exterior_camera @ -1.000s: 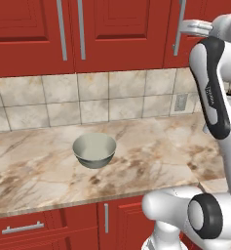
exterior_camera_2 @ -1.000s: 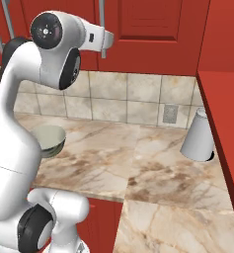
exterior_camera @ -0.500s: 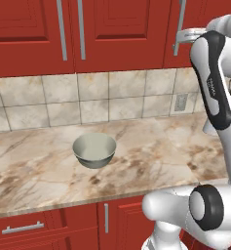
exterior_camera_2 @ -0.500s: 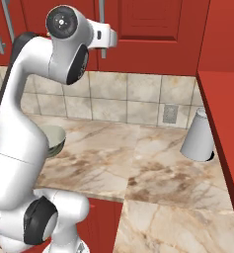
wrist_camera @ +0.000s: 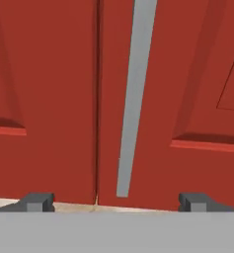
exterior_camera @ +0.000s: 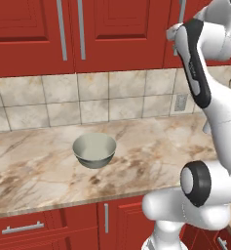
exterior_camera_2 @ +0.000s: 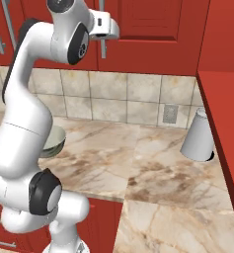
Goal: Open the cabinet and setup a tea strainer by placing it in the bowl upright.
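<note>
High against the wall units at 12 o'clock above the table (exterior_camera: 34, 171), you face the cabinet (exterior_camera_2: 153, 29), its single red door shut flush. It should swing as a stiff, fairly heavy panel on its hinges, so judge your pull as an arc, not a straight tug. Its handle (wrist_camera: 134, 99), a vertical silver bar, is rigid, smooth and probably slick; take hold near its lower end, where leverage looks best. Down at 8 o'clock on the table, the bowl (exterior_camera: 94, 150) sits upright and empty, likely light enough to skid if nudged. Your fingers (wrist_camera: 37, 201) stand spread wide and hold nothing, with the bar's lower end between them just ahead. The tea strainer is presumably behind the door.
</note>
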